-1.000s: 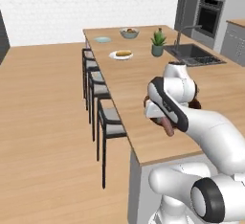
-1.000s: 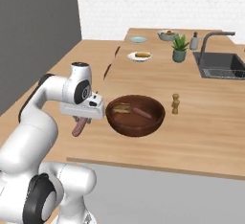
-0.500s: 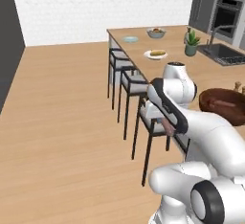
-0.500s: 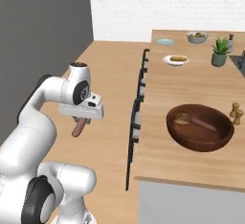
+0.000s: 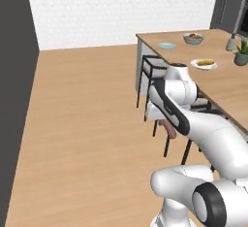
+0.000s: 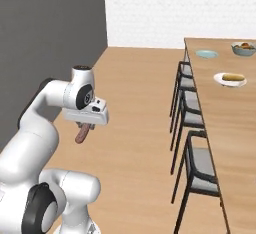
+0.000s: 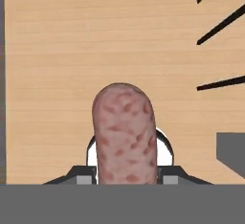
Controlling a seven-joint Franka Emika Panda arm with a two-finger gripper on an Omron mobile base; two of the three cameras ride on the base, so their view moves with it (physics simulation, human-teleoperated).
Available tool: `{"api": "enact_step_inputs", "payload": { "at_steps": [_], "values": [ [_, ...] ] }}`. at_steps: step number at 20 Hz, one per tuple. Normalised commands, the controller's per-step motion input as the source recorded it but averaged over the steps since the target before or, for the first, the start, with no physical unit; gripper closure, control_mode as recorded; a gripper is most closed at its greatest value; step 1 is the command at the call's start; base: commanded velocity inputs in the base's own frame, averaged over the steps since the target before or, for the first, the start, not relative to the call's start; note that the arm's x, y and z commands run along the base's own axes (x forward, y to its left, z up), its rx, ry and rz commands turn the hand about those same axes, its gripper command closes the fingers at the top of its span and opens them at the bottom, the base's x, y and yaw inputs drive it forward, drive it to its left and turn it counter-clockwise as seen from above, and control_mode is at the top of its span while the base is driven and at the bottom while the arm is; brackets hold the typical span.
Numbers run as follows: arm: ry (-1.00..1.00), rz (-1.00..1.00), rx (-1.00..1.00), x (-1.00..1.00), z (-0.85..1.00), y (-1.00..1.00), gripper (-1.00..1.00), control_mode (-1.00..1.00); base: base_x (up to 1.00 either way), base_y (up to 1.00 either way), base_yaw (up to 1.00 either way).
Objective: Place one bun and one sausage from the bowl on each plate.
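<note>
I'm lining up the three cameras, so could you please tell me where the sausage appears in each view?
Left base view: the sausage hangs right of centre, under the end effector, over the floor.
Right base view: the sausage hangs left of centre, below the wrist.
Hand view: the sausage stands bottom centre, over the wooden floor.
Shared landmark: the white plate with a bun, on the counter.

- The white arm rose from its base, bent at the elbow and folded back toward itself.
- The wrist pointed the hand straight down, held high above the floor.
- The gripper (image 6: 84, 129) was clamped on a sausage (image 7: 125, 133), which hung down between its two fingers (image 7: 81, 174).
</note>
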Motion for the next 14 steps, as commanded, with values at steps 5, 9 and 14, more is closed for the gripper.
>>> {"api": "enact_step_inputs", "payload": {
  "at_steps": [5,9,14],
  "values": [
    [0.00,0.00,0.00,0.00,0.00,0.00,1.00,1.00,0.96,0.95,-0.04],
    [0.00,0.00,0.00,0.00,0.00,0.00,1.00,1.00,0.76,0.57,-0.36],
    [0.00,0.00,0.00,0.00,0.00,0.00,1.00,1.00,0.77,0.57,-0.65]
  ]
}}
